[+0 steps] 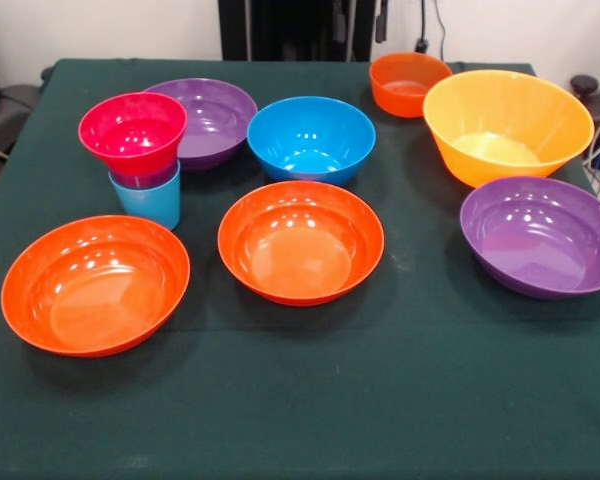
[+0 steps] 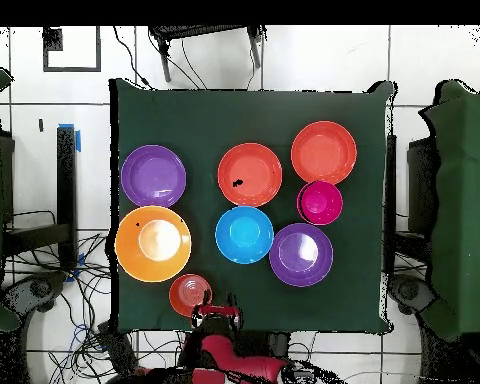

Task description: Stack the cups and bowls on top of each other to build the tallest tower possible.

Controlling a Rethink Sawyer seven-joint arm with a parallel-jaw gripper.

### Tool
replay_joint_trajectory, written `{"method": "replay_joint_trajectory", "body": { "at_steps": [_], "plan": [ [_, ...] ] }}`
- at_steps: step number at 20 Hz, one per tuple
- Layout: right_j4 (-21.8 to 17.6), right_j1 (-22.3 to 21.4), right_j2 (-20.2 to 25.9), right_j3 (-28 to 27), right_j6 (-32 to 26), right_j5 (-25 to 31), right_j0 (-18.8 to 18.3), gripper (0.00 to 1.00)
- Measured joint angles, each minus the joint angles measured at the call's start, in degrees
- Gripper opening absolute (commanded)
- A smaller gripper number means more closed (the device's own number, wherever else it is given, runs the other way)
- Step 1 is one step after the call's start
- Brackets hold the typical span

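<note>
While the end effector [image 2: 216,312] sits pulled back at the table's [image 2: 254,110] 6 o'clock edge overhead, open and empty, the tower [image 1: 140,160] stands at 10 o'clock in front view: blue cup [image 1: 147,200], purple cup [image 1: 145,180], pink bowl [image 1: 132,130] on top. Remaining bowls [image 1: 300,240] lie spread singly around it.

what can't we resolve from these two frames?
- Light blue cup and purple cup: the pink bowl on top hides their insides; overhead shows only the pink bowl.
- Purple bowl behind the tower: front view, near rim partly hidden.
</note>
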Motion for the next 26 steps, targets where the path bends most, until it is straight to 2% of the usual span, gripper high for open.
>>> {"method": "replay_joint_trajectory", "body": {
  "at_steps": [8,14,26],
  "plan": [
    [-0.3,5.4,-1.7,-0.5,0.0,-2.2,0.9,1.00],
    [-0.3,7.6,-1.8,-1.1,0.0,-2.7,1.6,1.00],
    [-0.3,6.8,-1.8,-1.1,0.1,-2.7,2.9,1.00]
  ]
}}
